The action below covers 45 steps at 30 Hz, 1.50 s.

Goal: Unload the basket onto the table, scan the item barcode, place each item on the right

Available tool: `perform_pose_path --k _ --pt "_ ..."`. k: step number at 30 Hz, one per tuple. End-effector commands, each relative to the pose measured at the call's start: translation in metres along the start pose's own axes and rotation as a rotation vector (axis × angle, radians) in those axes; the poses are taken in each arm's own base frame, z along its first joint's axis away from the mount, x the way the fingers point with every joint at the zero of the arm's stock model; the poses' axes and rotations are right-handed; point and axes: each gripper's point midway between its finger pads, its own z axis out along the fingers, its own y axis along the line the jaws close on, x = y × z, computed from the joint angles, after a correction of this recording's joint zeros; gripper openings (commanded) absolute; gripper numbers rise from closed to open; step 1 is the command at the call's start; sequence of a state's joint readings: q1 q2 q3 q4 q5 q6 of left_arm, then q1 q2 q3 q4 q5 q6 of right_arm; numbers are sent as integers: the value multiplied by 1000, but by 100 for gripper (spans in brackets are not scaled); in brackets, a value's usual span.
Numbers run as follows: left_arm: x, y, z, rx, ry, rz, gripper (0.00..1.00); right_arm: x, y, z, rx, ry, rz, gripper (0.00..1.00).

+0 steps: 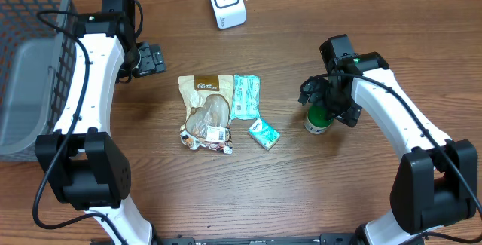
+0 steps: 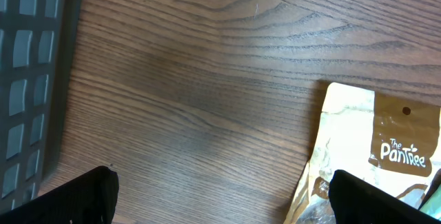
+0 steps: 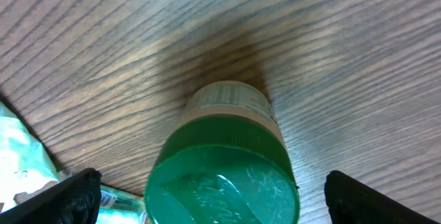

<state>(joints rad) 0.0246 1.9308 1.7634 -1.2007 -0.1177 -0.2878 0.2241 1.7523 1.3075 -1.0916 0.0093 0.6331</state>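
A jar with a green lid stands upright on the table, right of centre. My right gripper hangs open just above it, one finger on each side of the lid, gaps showing on both sides; from overhead the right gripper covers part of the jar. A white barcode scanner sits at the far edge. My left gripper is open over bare wood, left of a brown snack bag whose top corner shows at the left wrist view's right. What looks like a barcode shows on the jar.
A teal packet and a small teal box lie between the bag and the jar. A grey mesh basket fills the far left, and its wall shows in the left wrist view.
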Motion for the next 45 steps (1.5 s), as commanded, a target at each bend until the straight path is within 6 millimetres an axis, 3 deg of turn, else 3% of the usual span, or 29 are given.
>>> perform_pose_path --k 1,5,10,16,18,27,35,38,40,45 --pt "-5 -1 -10 -1 -35 6 100 2 -5 6 36 2 22 100" --pt "-6 -1 -10 -2 -35 6 99 7 -10 13 64 32 46 99" --pt "-5 -1 -10 -1 -35 6 100 14 -16 22 79 51 46 90" --pt "-5 -1 -10 -1 -35 6 100 13 -10 22 53 48 33 67" --pt "-6 -1 -10 -2 -35 6 100 14 -2 23 19 52 -14 66" --pt "-6 -1 -10 -2 -35 6 100 29 43 22 -105 30 -408 67" --pt "-6 -1 -10 -2 -35 5 100 36 69 21 -147 -17 -498 68" --pt "-6 -1 -10 -2 -35 5 100 35 71 21 -153 -24 -494 81" --pt "-6 -1 -10 -2 -35 5 99 35 71 21 -152 -23 -492 97" --pt "-6 -1 -10 -2 -35 5 100 29 72 15 -156 -29 -477 100"
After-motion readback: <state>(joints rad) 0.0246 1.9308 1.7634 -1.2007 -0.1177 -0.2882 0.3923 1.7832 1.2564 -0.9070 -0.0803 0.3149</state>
